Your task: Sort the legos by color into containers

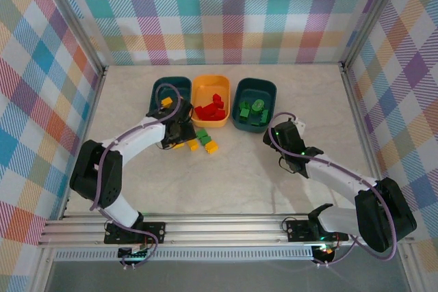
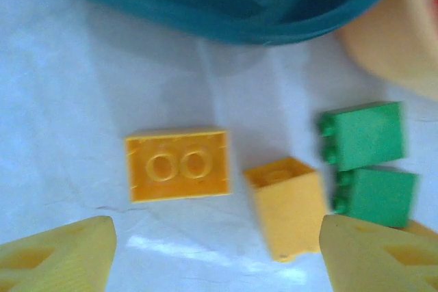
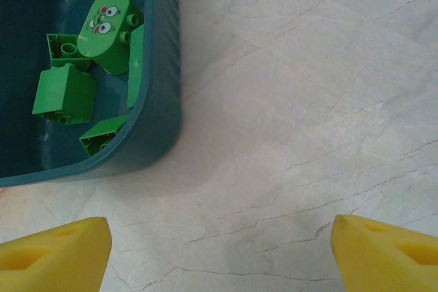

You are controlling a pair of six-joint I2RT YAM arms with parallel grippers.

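the left claw and right claw are hanging spread, a likely light, stiff, slick yellow brick lying just ahead of the left, probably best pinched across its flat sides.

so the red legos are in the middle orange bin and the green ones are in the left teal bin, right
Not quite. The green legos sit in the right teal bin, not the left, as the top external view shows. The red legos are indeed in the middle orange bin.
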